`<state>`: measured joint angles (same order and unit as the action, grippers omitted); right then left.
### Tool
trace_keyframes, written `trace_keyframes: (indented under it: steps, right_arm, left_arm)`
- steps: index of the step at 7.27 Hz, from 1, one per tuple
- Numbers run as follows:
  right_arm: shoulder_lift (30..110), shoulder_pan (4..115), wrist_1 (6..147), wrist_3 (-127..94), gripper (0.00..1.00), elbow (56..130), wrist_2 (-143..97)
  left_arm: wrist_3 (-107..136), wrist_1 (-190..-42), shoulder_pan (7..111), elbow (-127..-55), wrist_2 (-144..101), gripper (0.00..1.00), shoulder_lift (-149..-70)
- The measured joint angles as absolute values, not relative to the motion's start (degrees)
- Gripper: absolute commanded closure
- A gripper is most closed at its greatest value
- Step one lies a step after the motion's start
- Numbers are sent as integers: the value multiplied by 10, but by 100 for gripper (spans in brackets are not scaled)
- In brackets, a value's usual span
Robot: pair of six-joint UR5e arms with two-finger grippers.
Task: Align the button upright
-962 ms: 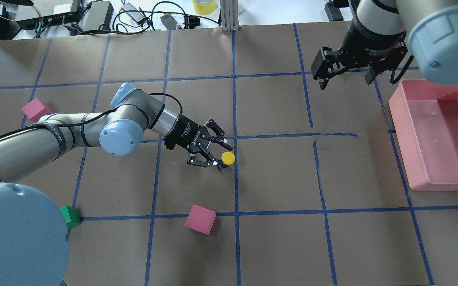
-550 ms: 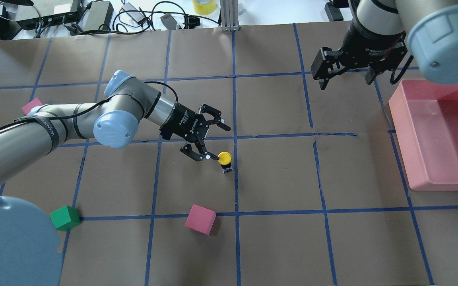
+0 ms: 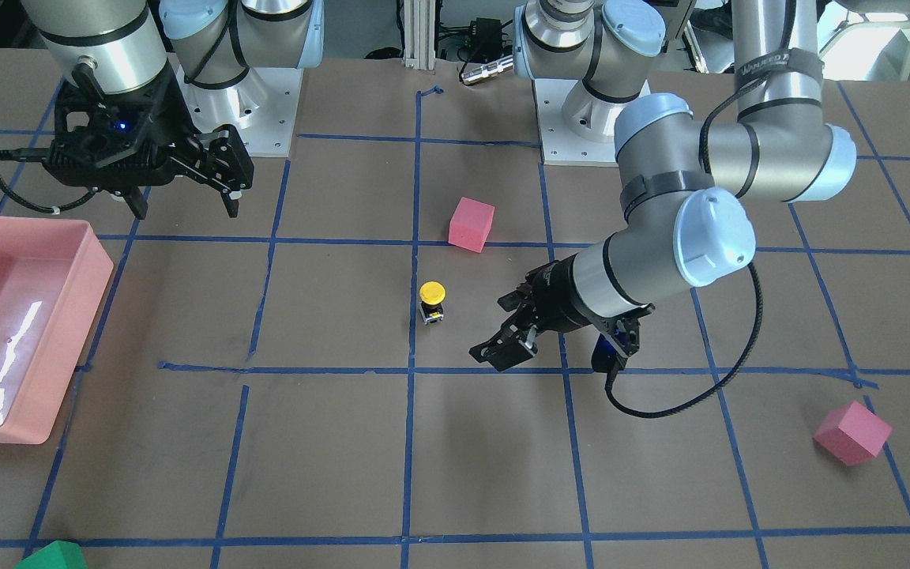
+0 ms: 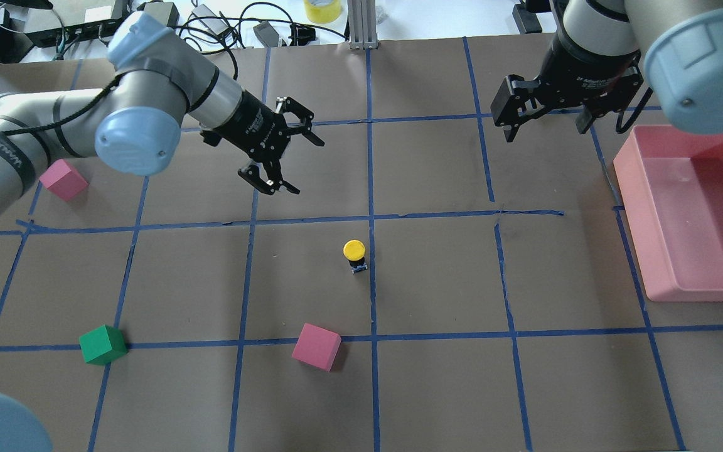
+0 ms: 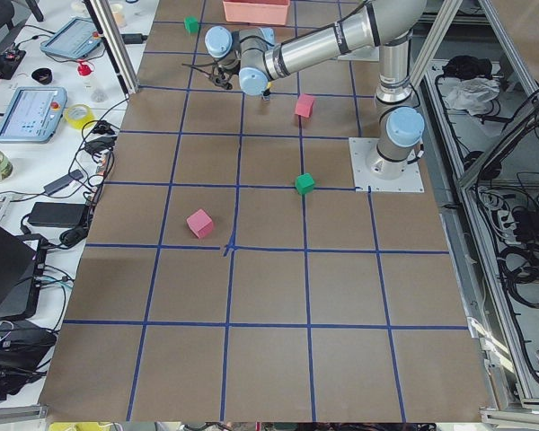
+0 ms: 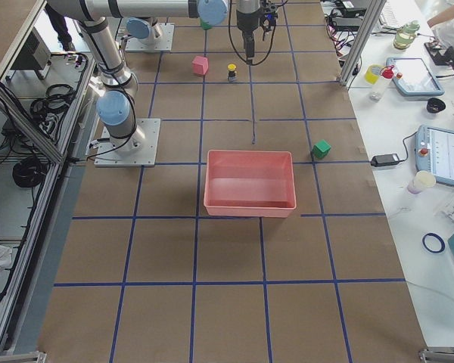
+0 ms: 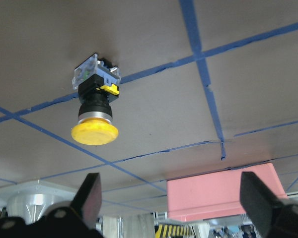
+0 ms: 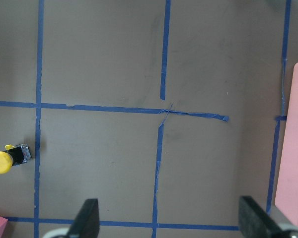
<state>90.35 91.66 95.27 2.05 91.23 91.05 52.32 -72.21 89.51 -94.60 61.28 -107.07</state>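
Note:
The button (image 4: 354,254) stands upright on its silvery base, yellow cap on top, beside a blue tape line near the table's middle. It also shows in the front view (image 3: 431,299), the left wrist view (image 7: 95,116) and the right wrist view (image 8: 5,160). My left gripper (image 4: 305,164) is open and empty, raised and well clear of the button on its far-left side; it also shows in the front view (image 3: 496,328). My right gripper (image 4: 546,129) is open and empty, hovering at the far right near the tray.
A pink tray (image 4: 700,213) sits at the right edge. One pink foam cube (image 4: 315,346) lies in front of the button, and another pink cube (image 4: 63,179) lies at the left. A green cube (image 4: 102,344) lies at the front left. Cables and boxes line the far edge.
My left gripper, which was around the button, has let it go and pulled back up and to the far left. The button stays upright. The right arm has not moved.

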Motion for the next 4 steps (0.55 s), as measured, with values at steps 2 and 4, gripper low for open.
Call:
trace_keyframes:
  steps: [2,4]
  right_arm:
    - [903,916,953,21,0,913,911]
    - [903,916,952,21,0,913,911]
  left_arm:
    - [309,-808,876,-894,752,0,-1030]
    - [133,-881,858,-860,871,0,-988]
